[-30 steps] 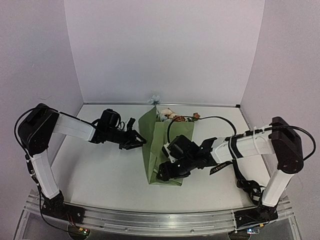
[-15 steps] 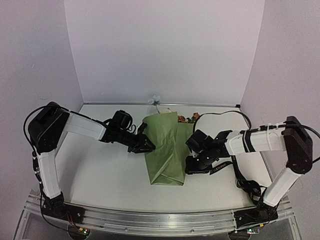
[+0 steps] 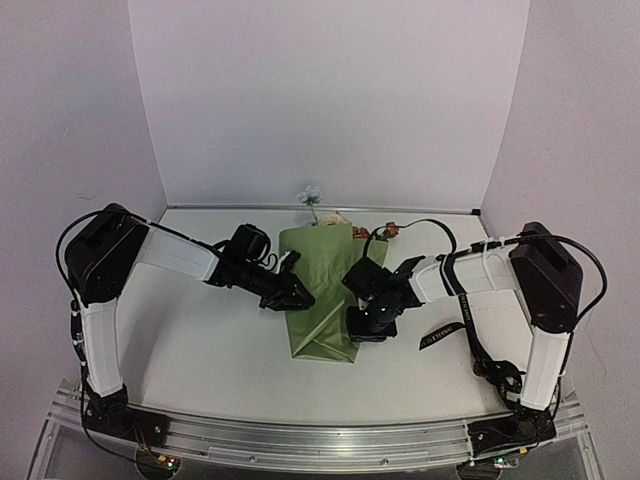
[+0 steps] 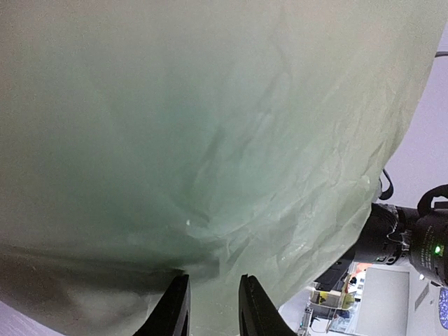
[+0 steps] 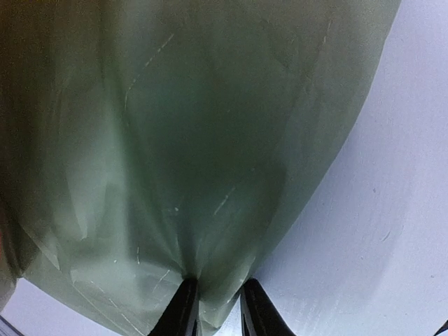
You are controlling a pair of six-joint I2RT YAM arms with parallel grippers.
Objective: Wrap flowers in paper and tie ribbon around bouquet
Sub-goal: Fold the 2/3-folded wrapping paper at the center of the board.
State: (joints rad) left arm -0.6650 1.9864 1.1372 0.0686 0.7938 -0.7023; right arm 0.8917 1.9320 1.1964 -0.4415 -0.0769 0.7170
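The olive-green paper [image 3: 318,285] lies folded over into a long bundle in the middle of the table. Blooms of the flowers [image 3: 338,220] poke out of its far end; the stems are hidden inside. My left gripper [image 3: 295,298] is at the bundle's left side, jaws narrow with paper [image 4: 210,140] between them [image 4: 213,280]. My right gripper [image 3: 362,322] is at the bundle's right edge, shut on a pinch of paper [image 5: 196,140] whose folds run into the gap [image 5: 218,283]. The black ribbon [image 3: 443,334] lies on the table under the right forearm.
A pale bloom [image 3: 311,194] sticks up from the bundle's far end, in front of the back wall. A black cable [image 3: 420,225] arcs over the right arm near the blooms. White table [image 3: 200,340] stretches left and in front of the bundle; walls close three sides.
The standing left flap has been folded over to the right as my left gripper moved in. My right gripper pulled off the paper, came back to its right edge and closed.
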